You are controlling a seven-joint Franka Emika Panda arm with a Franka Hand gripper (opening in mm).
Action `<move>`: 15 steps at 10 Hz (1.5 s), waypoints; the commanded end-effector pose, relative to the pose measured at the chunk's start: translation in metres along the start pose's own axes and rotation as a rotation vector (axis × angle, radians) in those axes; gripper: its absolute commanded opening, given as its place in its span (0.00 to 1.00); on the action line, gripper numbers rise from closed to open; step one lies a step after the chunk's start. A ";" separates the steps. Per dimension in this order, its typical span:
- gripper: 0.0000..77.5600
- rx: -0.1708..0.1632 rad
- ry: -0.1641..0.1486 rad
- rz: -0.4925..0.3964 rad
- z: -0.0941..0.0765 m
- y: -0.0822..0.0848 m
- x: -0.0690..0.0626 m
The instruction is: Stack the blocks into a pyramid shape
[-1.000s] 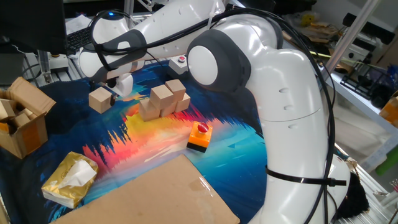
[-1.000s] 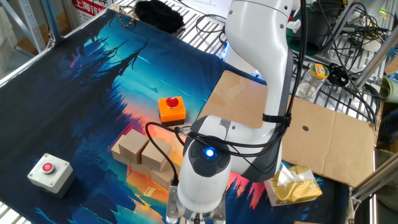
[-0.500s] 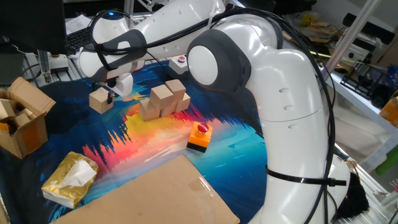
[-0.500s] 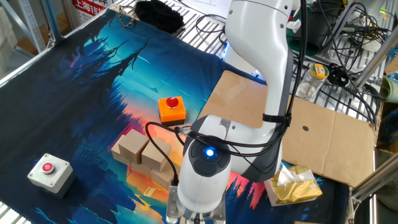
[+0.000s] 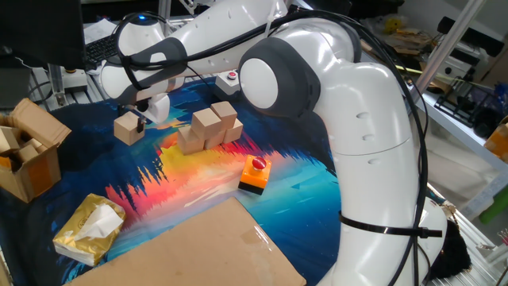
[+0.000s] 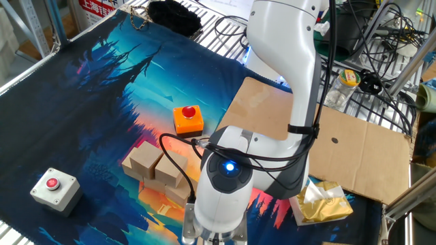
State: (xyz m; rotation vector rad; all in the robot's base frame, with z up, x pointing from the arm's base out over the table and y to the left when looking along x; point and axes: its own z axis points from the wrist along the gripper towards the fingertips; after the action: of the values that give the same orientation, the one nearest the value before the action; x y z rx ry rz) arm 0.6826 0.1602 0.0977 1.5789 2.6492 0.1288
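Several light-tan wooden blocks (image 5: 208, 127) sit bunched on the colourful mat, at least one resting on top of the others; some show in the other fixed view (image 6: 144, 162), partly hidden by the arm. One more block (image 5: 125, 129) stands apart to the left, near the mat's edge. My gripper (image 5: 140, 121) is at this block, one dark finger against its right side, and is closing on it. In the other fixed view the arm's wrist (image 6: 221, 184) hides this block and the fingertips lie below the frame.
An orange-and-black box with a red button (image 5: 255, 173) sits in front of the pile. A grey button box (image 6: 52, 187) lies beyond it. An open cardboard box (image 5: 28, 151) stands at the left, a yellow crumpled bag (image 5: 89, 229) and a flat cardboard sheet (image 5: 198, 246) in front.
The lone block and the gripper stayed in place between one second ago and half a second ago. Nothing has visibly moved since.
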 end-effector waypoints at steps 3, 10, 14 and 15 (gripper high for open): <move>0.02 0.030 0.030 -0.178 -0.064 -0.017 -0.009; 0.02 0.063 0.033 -0.577 -0.111 -0.045 -0.024; 0.02 0.088 0.015 -0.795 -0.130 -0.062 -0.036; 0.02 0.079 0.015 -0.819 -0.135 -0.067 -0.039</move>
State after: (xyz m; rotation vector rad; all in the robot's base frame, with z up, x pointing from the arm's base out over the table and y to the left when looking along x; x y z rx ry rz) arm 0.6500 0.1196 0.1885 0.8646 3.0024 0.0498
